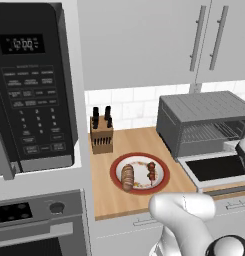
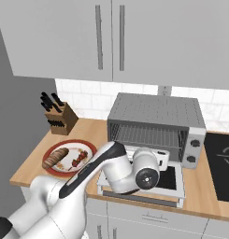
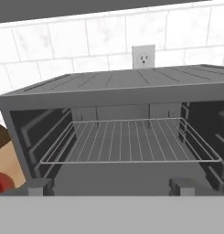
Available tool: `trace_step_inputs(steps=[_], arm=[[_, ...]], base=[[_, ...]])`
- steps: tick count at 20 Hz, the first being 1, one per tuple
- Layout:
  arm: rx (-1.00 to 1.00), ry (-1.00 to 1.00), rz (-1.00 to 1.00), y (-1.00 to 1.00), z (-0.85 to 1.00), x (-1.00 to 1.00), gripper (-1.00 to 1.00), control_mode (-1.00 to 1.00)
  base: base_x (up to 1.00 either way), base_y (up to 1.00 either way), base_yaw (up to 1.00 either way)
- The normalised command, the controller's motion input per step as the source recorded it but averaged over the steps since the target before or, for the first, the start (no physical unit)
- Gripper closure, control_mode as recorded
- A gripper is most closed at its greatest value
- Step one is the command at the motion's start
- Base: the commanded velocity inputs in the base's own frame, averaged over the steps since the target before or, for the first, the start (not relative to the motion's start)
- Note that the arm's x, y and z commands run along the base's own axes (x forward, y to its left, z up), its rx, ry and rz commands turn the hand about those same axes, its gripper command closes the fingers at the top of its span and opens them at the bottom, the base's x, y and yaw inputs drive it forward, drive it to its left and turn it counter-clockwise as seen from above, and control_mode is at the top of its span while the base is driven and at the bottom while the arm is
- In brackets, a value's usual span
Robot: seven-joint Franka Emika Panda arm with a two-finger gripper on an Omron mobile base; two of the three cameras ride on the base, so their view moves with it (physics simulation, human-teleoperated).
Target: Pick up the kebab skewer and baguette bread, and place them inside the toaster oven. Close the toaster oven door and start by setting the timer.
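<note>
The toaster oven [image 1: 204,107] [image 2: 155,109] stands on the counter with its door [image 1: 214,167] [image 2: 174,179] dropped flat and its wire rack [image 3: 131,139] bare. To its left, a red-rimmed plate [image 1: 116,165] [image 2: 69,142] carries the baguette bread [image 1: 127,177] [image 2: 55,158] and the kebab skewer [image 1: 151,172] [image 2: 78,158] side by side. My gripper [image 3: 111,186] hovers over the lowered door, facing the oven mouth. It is open, its fingertips [image 3: 38,186] are far apart and nothing is between them.
A knife block [image 1: 101,132] [image 2: 60,116] stands by the tiled wall behind the plate. The black microwave [image 1: 29,85] hangs at the left above a range. A dark cooktop [image 2: 221,158] lies right of the oven. Oven knobs [image 2: 194,144] sit on its right front.
</note>
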Motion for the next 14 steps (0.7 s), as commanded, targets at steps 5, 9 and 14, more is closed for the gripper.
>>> trace_step_inputs(steps=[5,9,14], arm=[[0.0,0.0,0.0,-0.08,-0.02,0.63,-1.0,-1.0],[-0.06,0.0,0.0,-0.12,-0.2,0.42,-1.0,-1.0],[-0.13,0.0,0.0,0.0,-0.26,0.3,-1.0,-1.0]], base=[[0.0,0.0,0.0],[0.0,0.0,0.0],[0.0,0.0,0.0]])
